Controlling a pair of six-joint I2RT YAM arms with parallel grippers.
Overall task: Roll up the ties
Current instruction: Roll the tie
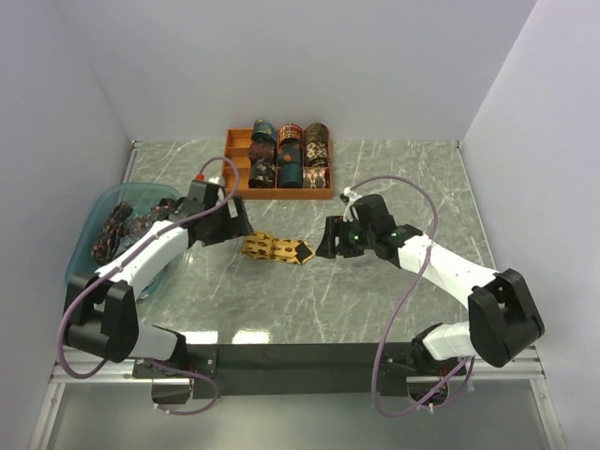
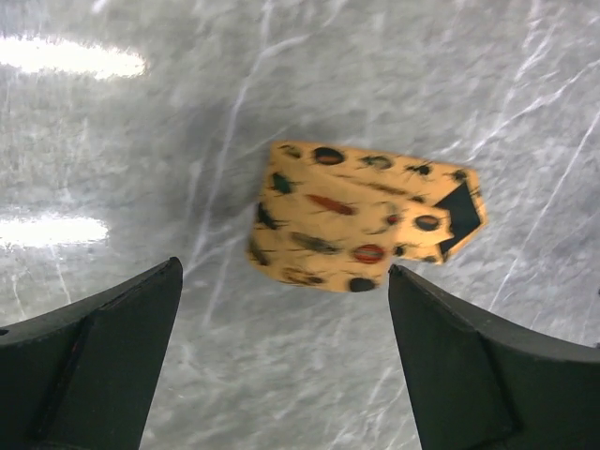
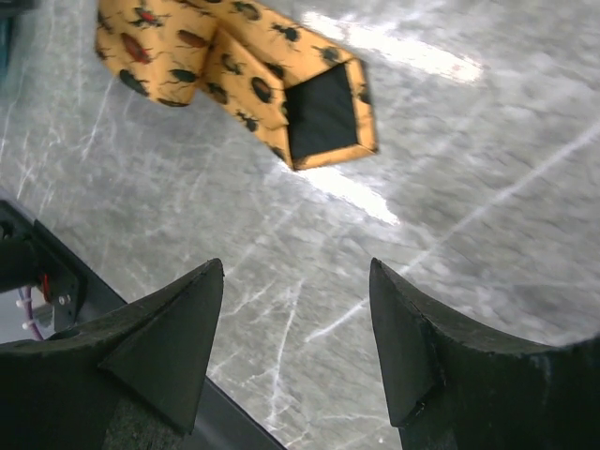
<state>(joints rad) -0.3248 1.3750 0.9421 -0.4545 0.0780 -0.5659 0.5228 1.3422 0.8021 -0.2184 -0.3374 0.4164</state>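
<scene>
A mustard-gold tie with small insect motifs lies on the marble table between my two grippers. It is loosely rolled at its left end, and its pointed end with dark lining lies flat to the right. My left gripper hovers just left of the roll, open wide, with nothing between its fingers. My right gripper stands just right of the pointed end, open over bare marble. Neither gripper touches the tie.
An orange compartment tray at the back centre holds several rolled ties. A translucent blue basin at the left edge holds several loose dark ties. White walls close in the table on three sides.
</scene>
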